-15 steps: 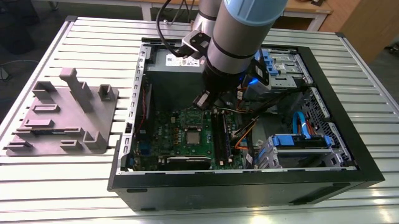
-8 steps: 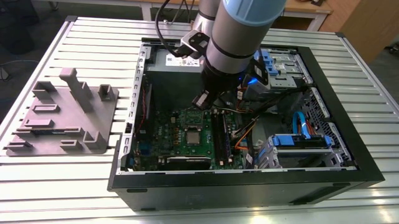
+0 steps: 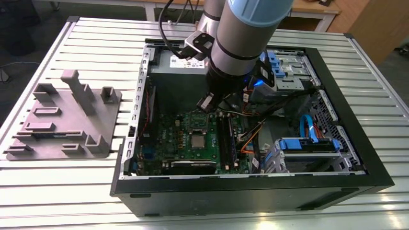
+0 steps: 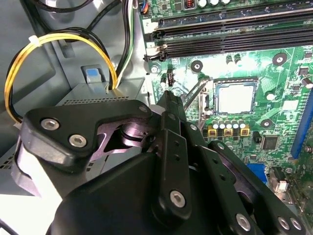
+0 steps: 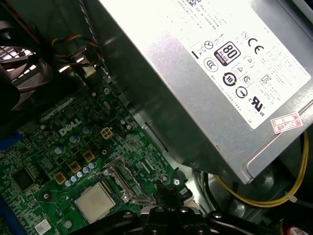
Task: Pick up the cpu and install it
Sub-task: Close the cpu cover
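Note:
The cpu is a small silvery square lying flat in its socket on the green motherboard inside the open computer case. Both wrist views show the cpu with nothing on top of it. My gripper hangs above the board's far part, between the socket and the power supply, apart from the cpu. Its black fingertips stand together, shut on nothing. A thin metal socket lever juts up beside the socket.
The grey power supply is close beside the gripper, with yellow and black cables coming from it. Black memory slots run beside the socket. Blue drive brackets are at the exterior view's right. A grey fixture plate lies outside the case.

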`<move>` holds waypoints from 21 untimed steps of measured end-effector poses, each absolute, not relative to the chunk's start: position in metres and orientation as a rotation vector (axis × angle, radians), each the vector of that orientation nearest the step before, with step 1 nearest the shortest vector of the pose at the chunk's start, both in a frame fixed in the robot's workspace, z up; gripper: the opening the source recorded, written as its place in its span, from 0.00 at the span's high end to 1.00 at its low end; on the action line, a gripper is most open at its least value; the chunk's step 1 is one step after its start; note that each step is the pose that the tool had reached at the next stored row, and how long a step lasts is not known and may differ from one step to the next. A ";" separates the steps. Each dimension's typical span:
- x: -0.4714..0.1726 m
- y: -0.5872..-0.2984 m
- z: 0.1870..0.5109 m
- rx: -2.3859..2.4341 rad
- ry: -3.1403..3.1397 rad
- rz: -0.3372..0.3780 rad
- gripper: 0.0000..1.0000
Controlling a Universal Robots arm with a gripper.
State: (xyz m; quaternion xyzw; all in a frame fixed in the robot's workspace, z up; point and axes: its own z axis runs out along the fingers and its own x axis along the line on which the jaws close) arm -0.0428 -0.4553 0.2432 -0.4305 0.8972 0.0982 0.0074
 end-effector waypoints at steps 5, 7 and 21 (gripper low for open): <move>-0.043 -0.455 0.244 -1.355 2.801 0.308 0.90; -0.043 -0.455 0.245 -1.359 2.799 0.309 0.90; -0.043 -0.455 0.246 -1.383 2.788 0.312 0.90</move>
